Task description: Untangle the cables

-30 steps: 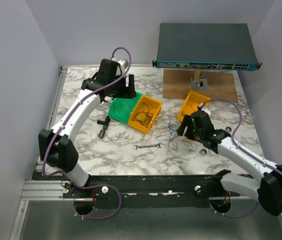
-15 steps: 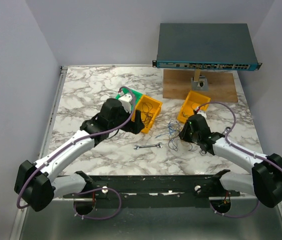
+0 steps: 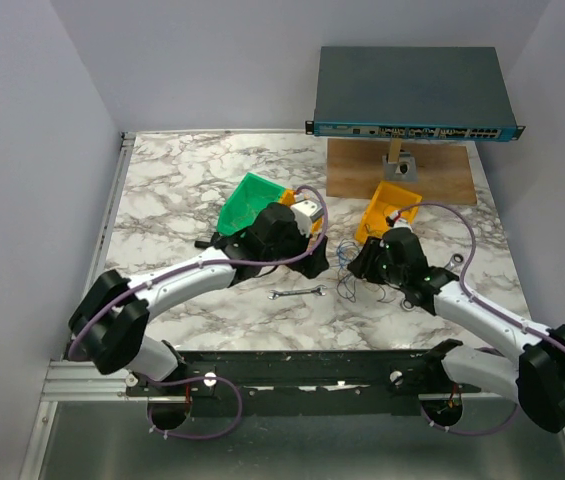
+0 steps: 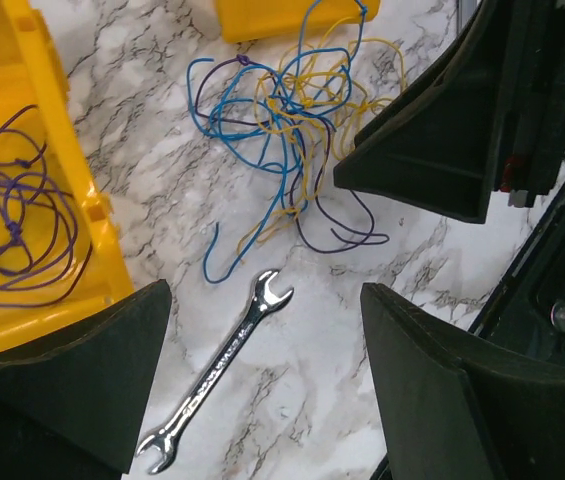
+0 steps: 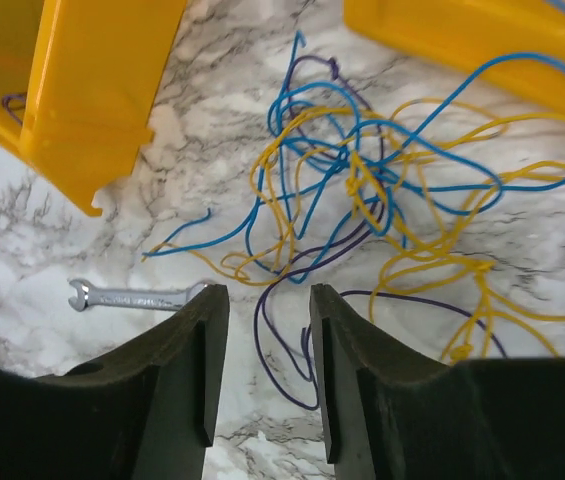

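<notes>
The cables (image 4: 282, 120) are a loose tangle of thin blue, yellow and dark purple wires on the marble, also seen in the right wrist view (image 5: 362, 180) and small from above (image 3: 350, 280). My left gripper (image 4: 265, 325) hangs open and wide just left of the tangle, with nothing between its fingers but the wrench's head on the table below. My right gripper (image 5: 262, 300) hovers at the tangle's near edge with its jaws partly apart. A purple wire loop (image 5: 282, 340) lies on the marble in the gap, gripped by neither finger. From above the two grippers (image 3: 314, 262) (image 3: 360, 265) face each other across the wires.
A silver wrench (image 3: 297, 293) lies in front of the tangle. A yellow bin (image 4: 22, 200) holding purple wires sits to its left, under my left arm, with a green bin (image 3: 245, 205) behind. Another yellow bin (image 3: 390, 208), a wooden board (image 3: 402, 172) and a network switch (image 3: 412, 92) stand at the back right.
My left arm has swung from the bins at the back left across to the tangle's left side. My right gripper stayed at the tangle and its jaws have narrowed.
</notes>
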